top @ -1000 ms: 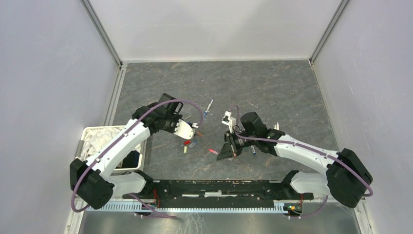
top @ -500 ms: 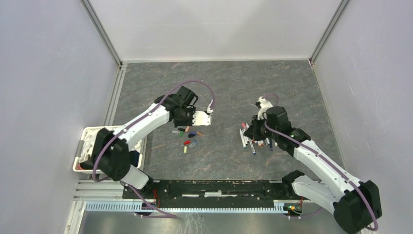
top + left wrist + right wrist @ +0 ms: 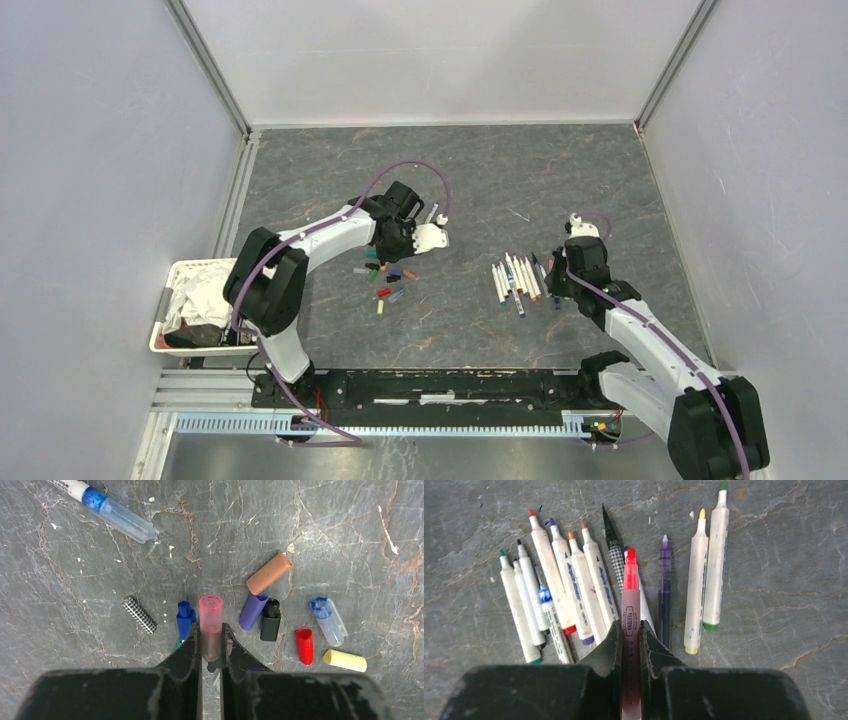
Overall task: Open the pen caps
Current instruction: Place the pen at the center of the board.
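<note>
My left gripper [image 3: 210,630] is shut on a translucent pink pen cap [image 3: 210,615], held just above the floor. Loose pen caps lie around it: blue [image 3: 185,619], purple [image 3: 252,611], black [image 3: 270,620], brown [image 3: 268,573], red [image 3: 303,646], yellow [image 3: 344,660]. In the top view this cap pile [image 3: 390,275] sits left of centre. My right gripper [image 3: 630,627] is shut on a pink pen [image 3: 630,600] whose red tip is bare. Under it lies a row of several uncapped pens [image 3: 574,580], also seen as a fan of pens [image 3: 518,278] right of centre.
A pen with a blue band and a clear cap [image 3: 107,510] lies beyond the pile. A houndstooth cap [image 3: 139,614] lies to the left. A white basket [image 3: 172,290] with cloth stands at the left wall. Grey walls enclose the floor on three sides.
The two grippers have drawn apart. The left one moved back and right over the cap pile; the right one swung right to the pen row, which now shows.
</note>
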Controlling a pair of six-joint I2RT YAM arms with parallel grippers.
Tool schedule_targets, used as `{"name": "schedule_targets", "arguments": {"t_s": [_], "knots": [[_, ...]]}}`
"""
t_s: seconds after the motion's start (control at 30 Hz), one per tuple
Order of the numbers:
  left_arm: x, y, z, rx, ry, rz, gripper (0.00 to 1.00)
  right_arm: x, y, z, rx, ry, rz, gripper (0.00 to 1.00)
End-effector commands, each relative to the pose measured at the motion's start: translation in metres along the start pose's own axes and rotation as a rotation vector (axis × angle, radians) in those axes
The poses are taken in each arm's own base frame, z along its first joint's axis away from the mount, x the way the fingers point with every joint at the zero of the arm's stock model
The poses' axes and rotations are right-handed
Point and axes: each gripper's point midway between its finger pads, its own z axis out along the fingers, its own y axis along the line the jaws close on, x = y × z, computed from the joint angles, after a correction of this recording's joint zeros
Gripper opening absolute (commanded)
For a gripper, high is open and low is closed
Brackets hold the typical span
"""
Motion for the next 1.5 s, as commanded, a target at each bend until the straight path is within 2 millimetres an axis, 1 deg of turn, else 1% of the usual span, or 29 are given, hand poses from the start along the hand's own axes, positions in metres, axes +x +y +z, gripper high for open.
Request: {"name": "schedule_targets", "arguments": {"t_s": [0.0,0.1,0.17,0.2,0.3,0.33,0.37,0.4,0.43,0.47,0.5,0.57,0.67,0.73,0.87,1.0,1.07,1.13,1.2,1.23,1.3,1.33,1.4,1.47], "knots": [[-0.005,0.004,0.004,-0.029,-0.016,-0.071,0.16,-0.023,-0.01,0.013,0.071,-0.093,-0.021,0.0],[-0.009,0.005,-0.005,-0.034,-0.027,-0.083,0.29,-0.025,-0.013,0.02,0.091,-0.094,-0.038,0.0],[-0.012,0.005,-0.012,-0.038,-0.042,-0.086,0.42,-0.025,-0.014,0.024,0.098,-0.092,-0.046,0.0],[-0.014,0.005,-0.017,-0.041,-0.049,-0.089,0.46,-0.025,-0.015,0.026,0.104,-0.088,-0.049,0.0],[-0.022,0.007,-0.033,-0.047,-0.071,-0.117,0.59,-0.023,-0.015,0.031,0.113,-0.073,-0.056,0.0],[-0.027,0.011,-0.042,-0.055,-0.086,-0.124,0.65,-0.022,-0.015,0.032,0.114,-0.068,-0.059,0.0],[-0.031,0.012,-0.049,-0.06,-0.097,-0.132,0.67,-0.021,-0.015,0.034,0.113,-0.063,-0.06,0.01],[-0.035,0.015,-0.058,-0.072,-0.112,-0.137,0.79,-0.021,-0.015,0.035,0.115,-0.058,-0.062,0.04],[-0.038,0.018,-0.067,-0.085,-0.124,-0.142,0.83,-0.019,-0.015,0.036,0.113,-0.051,-0.064,0.08],[-0.043,0.021,-0.076,-0.102,-0.14,-0.146,0.84,-0.019,-0.015,0.037,0.113,-0.046,-0.068,0.11],[-0.048,0.025,-0.09,-0.126,-0.164,-0.151,0.85,-0.017,-0.016,0.037,0.117,-0.038,-0.07,0.16],[-0.055,0.031,-0.112,-0.162,-0.193,-0.163,0.99,-0.015,-0.016,0.038,0.118,-0.026,-0.077,0.28],[-0.059,0.045,-0.146,-0.251,-0.223,-0.189,1.0,-0.015,-0.017,0.036,0.124,-0.023,-0.079,0.4],[-0.06,0.053,-0.166,-0.307,-0.254,-0.201,1.0,-0.016,-0.017,0.034,0.124,-0.025,-0.078,0.43],[-0.056,0.067,-0.201,-0.408,-0.325,-0.234,1.0,-0.021,-0.016,0.028,0.12,-0.045,-0.062,0.43],[-0.046,0.088,-0.235,-0.585,-0.367,-0.297,1.0,-0.038,-0.007,0.02,0.081,-0.101,-0.04,0.42],[-0.041,0.096,-0.253,-0.658,-0.416,-0.36,1.0,-0.053,0.004,0.015,0.046,-0.135,-0.029,0.43],[-0.036,0.1,-0.266,-0.699,-0.46,-0.408,1.0,-0.069,0.018,0.012,0.018,-0.162,-0.023,0.43],[-0.035,0.099,-0.272,-0.698,-0.49,-0.441,1.0,-0.083,0.038,0.011,-0.016,-0.174,-0.037,0.44],[-0.035,0.097,-0.271,-0.681,-0.498,-0.457,1.0,-0.089,0.047,0.012,-0.029,-0.175,-0.042,0.44],[-0.035,0.09,-0.267,-0.643,-0.505,-0.484,1.0,-0.103,0.074,0.016,-0.061,-0.176,-0.061,0.45],[-0.033,0.088,-0.264,-0.627,-0.498,-0.497,1.0,-0.108,0.091,0.018,-0.083,-0.172,-0.083,0.46],[-0.033,0.077,-0.251,-0.562,-0.491,-0.511,1.0,-0.122,0.128,0.024,-0.119,-0.17,-0.127,0.51],[-0.028,0.07,-0.241,-0.525,-0.478,-0.533,1.0,-0.128,0.161,0.034,-0.153,-0.144,-0.159,0.54]]}}
